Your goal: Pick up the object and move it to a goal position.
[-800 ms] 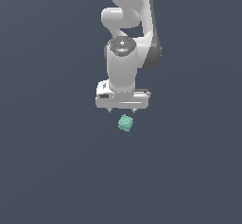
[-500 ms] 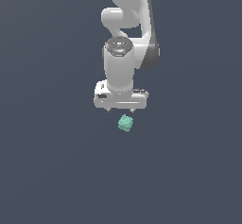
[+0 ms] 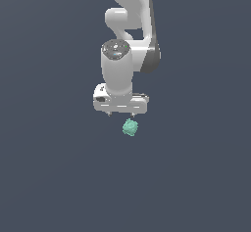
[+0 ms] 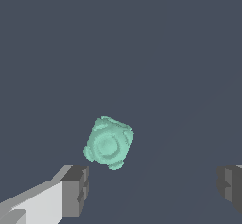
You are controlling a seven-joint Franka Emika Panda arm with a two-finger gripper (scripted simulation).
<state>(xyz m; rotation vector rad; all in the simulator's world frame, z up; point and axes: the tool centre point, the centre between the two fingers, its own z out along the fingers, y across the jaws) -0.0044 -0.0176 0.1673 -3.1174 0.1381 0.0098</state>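
Note:
The object (image 3: 130,127) is a small mint-green lumpy blob on the dark grey surface. It shows in the wrist view (image 4: 108,142) too. My white gripper (image 3: 120,114) hangs just above it, a little to the exterior view's left of it. The jaws stand wide open and hold nothing. In the wrist view the two dark fingertips (image 4: 75,191) stand far apart, and the blob lies beyond the line between them, nearer one finger. The gripper (image 4: 152,187) does not touch the blob.
The dark grey surface (image 3: 59,177) stretches flat in every direction. The white arm (image 3: 128,25) rises from the gripper toward the top of the exterior view. No other object shows.
The arm's wrist and gripper have shifted slightly to the exterior view's left and a little down. The blob has not moved.

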